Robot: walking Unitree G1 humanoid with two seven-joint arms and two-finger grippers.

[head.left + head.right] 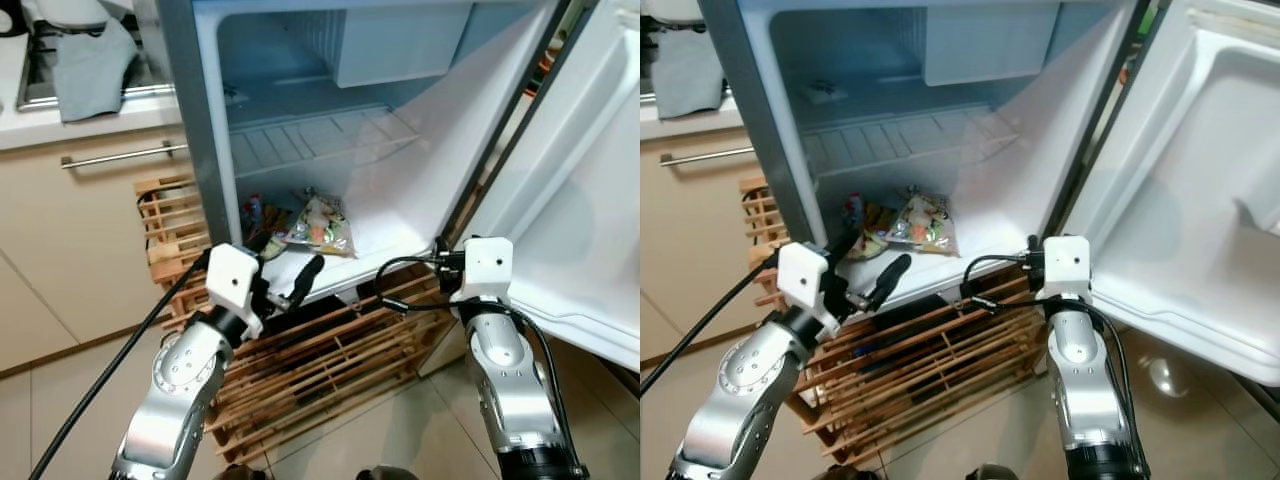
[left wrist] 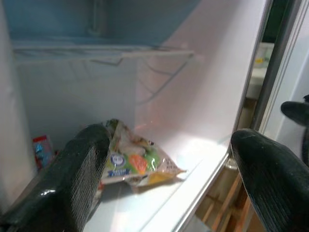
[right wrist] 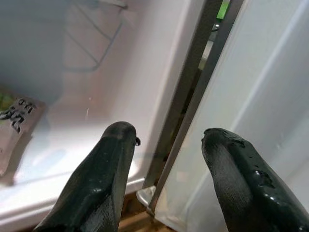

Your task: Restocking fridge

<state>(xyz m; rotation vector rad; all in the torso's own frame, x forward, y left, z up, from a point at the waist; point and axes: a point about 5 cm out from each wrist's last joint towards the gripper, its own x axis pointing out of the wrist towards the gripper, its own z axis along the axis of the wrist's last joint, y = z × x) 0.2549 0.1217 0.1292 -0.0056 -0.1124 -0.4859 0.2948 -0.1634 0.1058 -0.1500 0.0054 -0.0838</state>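
A kitchen corner with pale cabinets and a tiled floor frames a small fridge [image 1: 200, 120] standing on a slatted wooden crate [image 1: 330, 370], its door [image 1: 590, 200] swung wide to the robot's right. On the fridge's bottom shelf lies a snack packet [image 1: 322, 222] printed in green and orange, with smaller wrapped items [image 1: 255, 215] just beside it toward the left wall; the wire rack [image 1: 320, 135] above carries nothing that can be made out.

The left gripper [image 1: 290, 265] sits at the front lip of that bottom shelf, fingers apart and holding nothing. In its wrist view the packet lies straight ahead between the two fingers and deeper in, its long axis running roughly front to back with one corner turned toward the shelf edge. This is the nearer arm — raised from a bent elbow, forearm slanting up toward the opening.

The right gripper [image 3: 169, 159] is also spread and empty; it points at the hinge side, where the fridge's right wall meets the door, well apart from the packet. Its forearm stands nearly upright below the door's lower edge.

By the look of it, any reach for the packet falls to the left arm — forward and slightly down.
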